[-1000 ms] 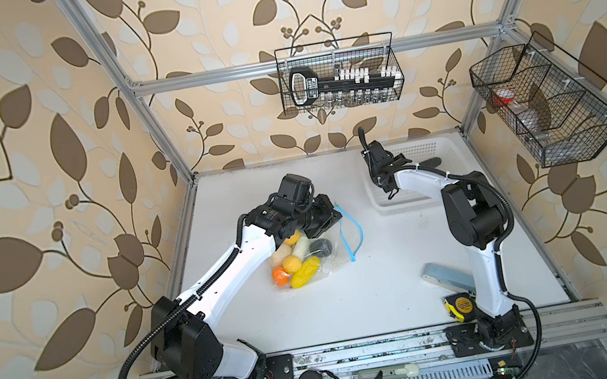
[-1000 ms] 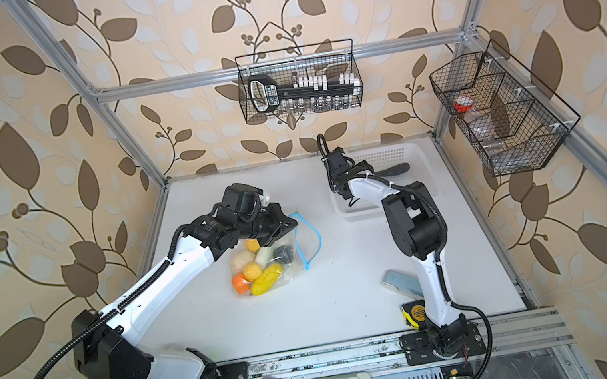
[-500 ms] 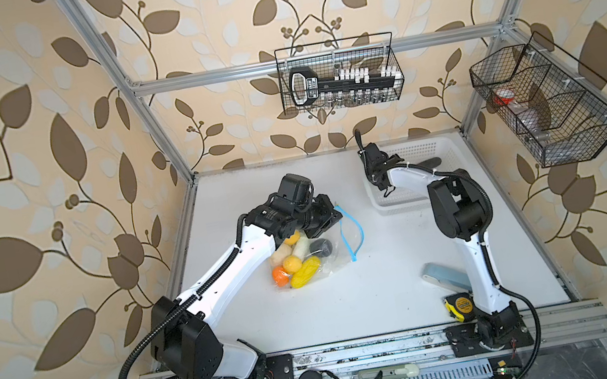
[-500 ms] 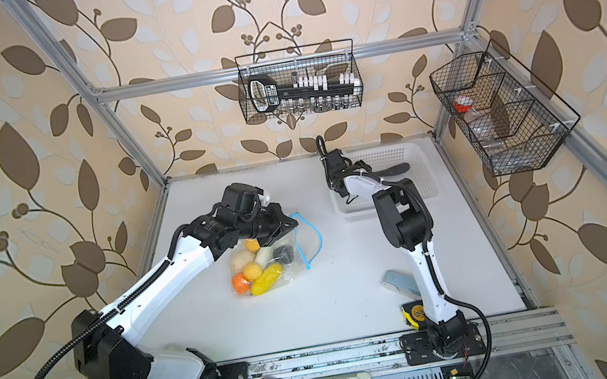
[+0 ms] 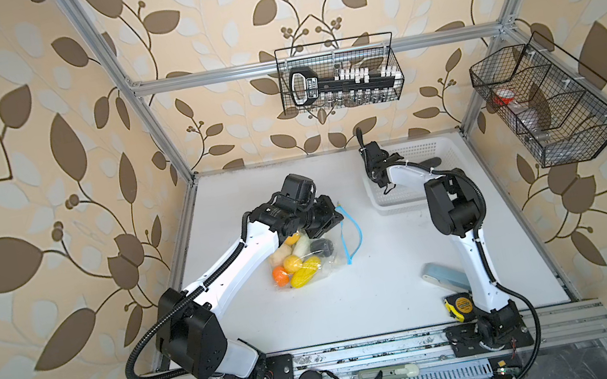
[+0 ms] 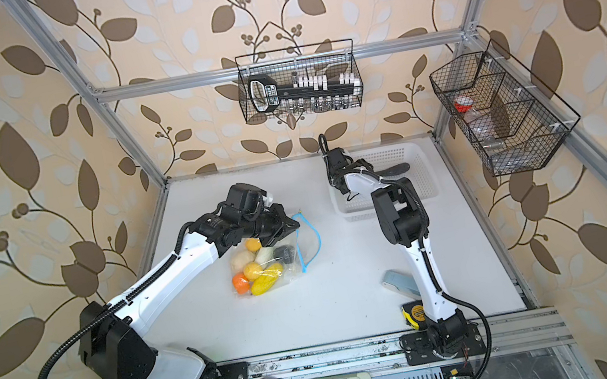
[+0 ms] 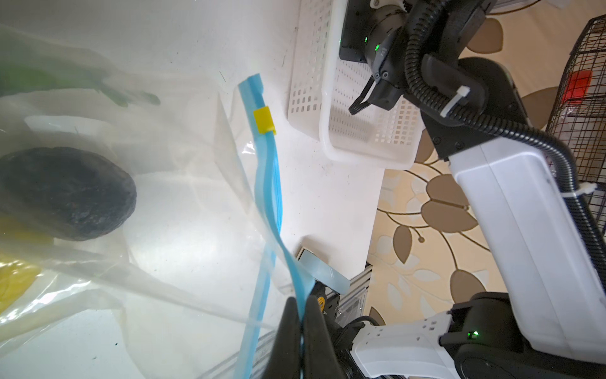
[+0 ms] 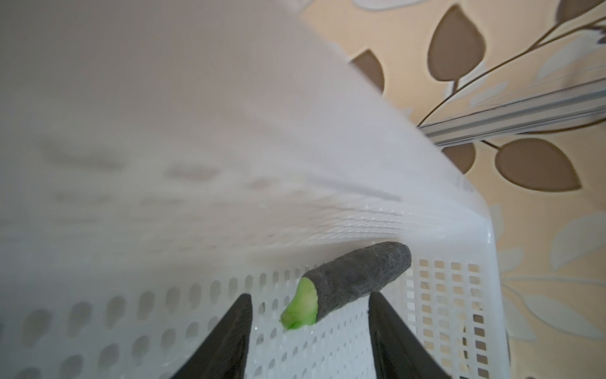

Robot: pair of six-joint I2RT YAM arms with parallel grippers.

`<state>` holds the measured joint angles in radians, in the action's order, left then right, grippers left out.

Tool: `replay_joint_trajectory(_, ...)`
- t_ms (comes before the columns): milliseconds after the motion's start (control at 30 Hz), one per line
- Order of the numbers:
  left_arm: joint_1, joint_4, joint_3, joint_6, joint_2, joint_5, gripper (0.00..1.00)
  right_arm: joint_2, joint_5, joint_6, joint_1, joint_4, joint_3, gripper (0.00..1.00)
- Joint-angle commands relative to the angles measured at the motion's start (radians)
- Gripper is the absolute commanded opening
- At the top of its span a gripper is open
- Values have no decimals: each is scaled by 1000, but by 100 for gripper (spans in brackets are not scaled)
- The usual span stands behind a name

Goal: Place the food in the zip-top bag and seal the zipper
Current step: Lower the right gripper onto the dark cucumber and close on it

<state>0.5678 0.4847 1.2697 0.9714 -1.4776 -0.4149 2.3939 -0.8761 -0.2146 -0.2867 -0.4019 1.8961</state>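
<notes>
Most small toy food sits in the clear crinkly bag my left gripper pinches, light-blue zipper unzipped, my right gripper open around one dark-green chunk.

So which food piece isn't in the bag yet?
The dark green piece with a pale-green end, lying in the white basket; all others are inside the zip-top bag.

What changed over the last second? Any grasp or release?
The right arm's elbow swung leftward in both top views. The right gripper stayed over the white perforated plastic basket, jaws open either side of the dark green cucumber-like toy piece lying in it, not gripped. Nothing taken or released. Unchanged: left gripper shut on the light-blue zipper strip of the clear plastic bag; toy food inside unmoved.
</notes>
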Motion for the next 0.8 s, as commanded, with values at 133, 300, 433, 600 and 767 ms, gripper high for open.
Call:
replay_joint_trajectory(133, -17, -13, -1, -23, 0, -16, 2, 58, -17, -21, 16, -29, 61, 56)
replay_joint_trajectory(300, -23, -12, -1, -25, 0, -21, 2, 69, -15, -21, 20, -31, 63, 54)
replay_joint_trajectory(433, -28, -13, -4, -26, 0, -24, 2, 75, -23, -17, 23, -35, 62, 48)
replay_joint_trajectory(600, -33, -14, -4, -26, -1, -28, 2, 75, -30, -9, 25, -43, 55, 45)
replay_joint_trajectory(767, -36, -13, -3, -28, 0, -28, 2, 47, -28, 16, 25, -43, 26, 44)
